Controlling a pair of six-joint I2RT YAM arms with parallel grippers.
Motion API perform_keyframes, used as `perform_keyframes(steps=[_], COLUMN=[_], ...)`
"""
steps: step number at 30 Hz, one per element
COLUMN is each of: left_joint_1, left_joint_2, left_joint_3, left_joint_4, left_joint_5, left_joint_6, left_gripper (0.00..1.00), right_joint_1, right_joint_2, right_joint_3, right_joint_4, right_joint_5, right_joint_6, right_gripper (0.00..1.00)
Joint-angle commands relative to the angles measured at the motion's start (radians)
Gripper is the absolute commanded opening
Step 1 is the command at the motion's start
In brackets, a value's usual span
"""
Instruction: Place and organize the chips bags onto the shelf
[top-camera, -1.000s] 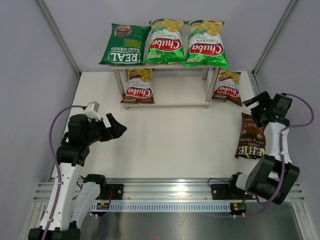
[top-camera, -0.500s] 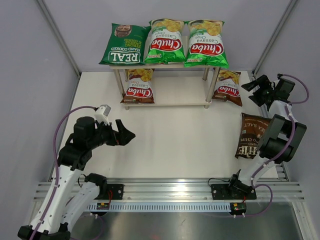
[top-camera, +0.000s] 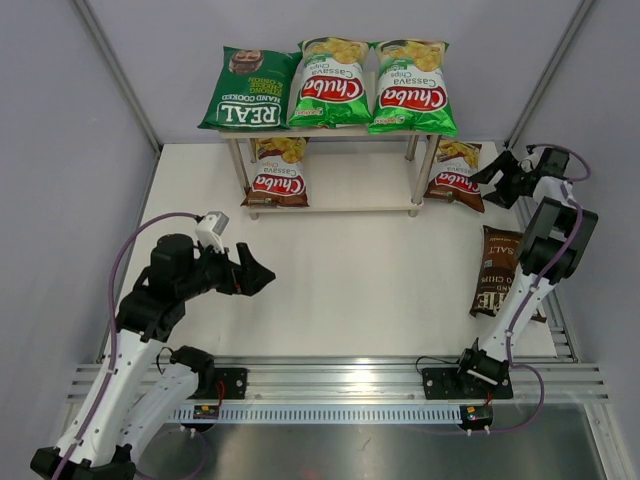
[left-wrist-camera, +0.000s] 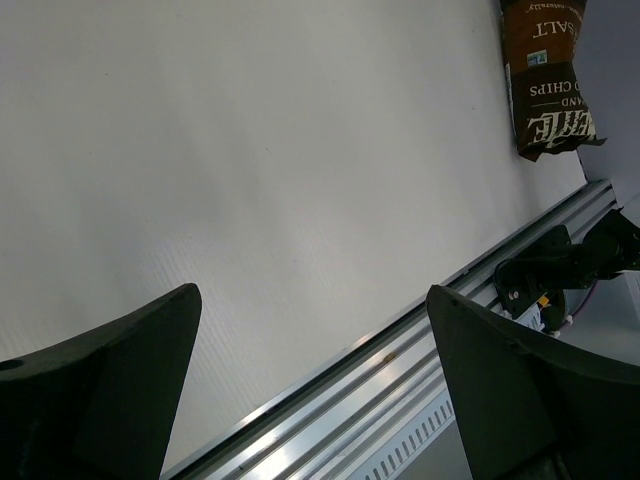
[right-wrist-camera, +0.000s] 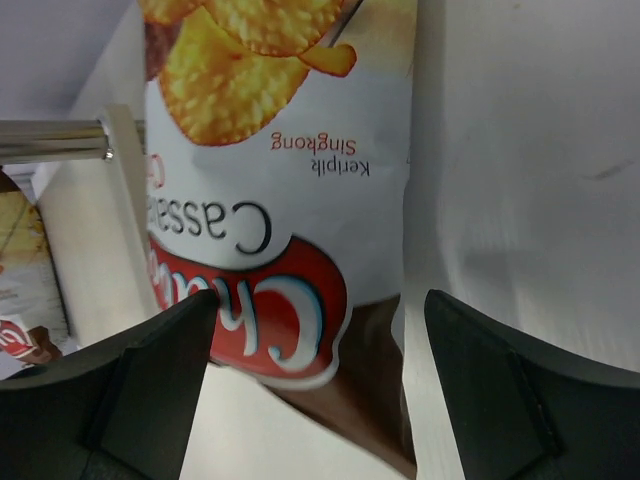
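Shelf (top-camera: 355, 185) on table (top-camera: 350, 270).
Three green bags (top-camera: 330, 85) on top; red bag (top-camera: 278, 172) below, second red bag (top-camera: 455, 175) on table right of shelf; brown bag (top-camera: 500, 272) on table.

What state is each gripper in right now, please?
Left gripper: open, holding nothing.
Right gripper: open, holding nothing, facing the brown-red Chuba bag.

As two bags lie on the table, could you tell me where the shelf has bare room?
The top board is crowded: three bags cover it. The lower board is bare from the brown-red bag at its left end to its right legs.
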Motion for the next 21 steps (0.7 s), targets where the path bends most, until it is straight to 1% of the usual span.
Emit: perform_keyframes(steps=[1,2,4,5,7,9,10,12,15,18,19,20,21], left_joint_1=[-0.008,-0.008,-0.010,-0.010,-0.010,-0.010,-0.010,-0.010,-0.010,-0.010,-0.010,-0.010,-0.010], left_joint_2=[0.011,0.013,0.019,0.019,0.024,0.025,0.030,0.031,0.037,0.037,0.039,0.039,0.039], left_joint_3=[-0.006,-0.006,-0.004,-0.004,-0.004,-0.004,-0.006,-0.004,-0.004,-0.006,-0.006,-0.006,-0.006], left_joint_4=[0.056,0.053,0.054,0.053,0.053,0.053,0.053,0.051,0.051,0.053,0.051,0.053,0.051], left_joint_5=[0.032,0.033,0.032,0.032,0.027,0.026,0.026,0.024,0.020,0.015,0.015,0.013,0.012], left_joint_6=[0.022,0.020,0.022,0.022,0.020,0.020,0.020,0.020,0.020,0.017,0.016,0.016,0.016], left_gripper=[0.99,0.99,0.99,0.99,0.99,0.99,0.99,0.99,0.99,0.99,0.99,0.99,0.99], right_joint_1=[0.066,0.073,0.080,0.080,0.079,0.079,0.079,0.079,0.077,0.074,0.070,0.066,0.065], right_joint_2=[0.092,0.110,0.137,0.140,0.134,0.119,0.096,0.068,-0.005,-0.082,-0.115,-0.135,-0.157], right_joint_3=[0.129,0.160,0.169,0.163,0.157,0.142,0.134,0.110,0.045,-0.014,-0.025,-0.057,-0.079], right_joint_4=[-0.177,-0.210,-0.213,-0.195,-0.179,-0.159,-0.150,-0.129,-0.075,-0.029,-0.029,-0.015,-0.004], right_joint_5=[-0.013,-0.014,-0.027,-0.036,-0.034,-0.034,-0.030,-0.024,-0.005,0.039,0.076,0.091,0.105], right_joint_6=[-0.116,-0.122,-0.122,-0.113,-0.095,-0.084,-0.078,-0.060,-0.014,0.040,0.051,0.063,0.097], right_gripper=[0.92,0.91,0.85,0.81,0.64,0.52,0.41,0.38,0.22,0.11,0.08,0.01,0.00])
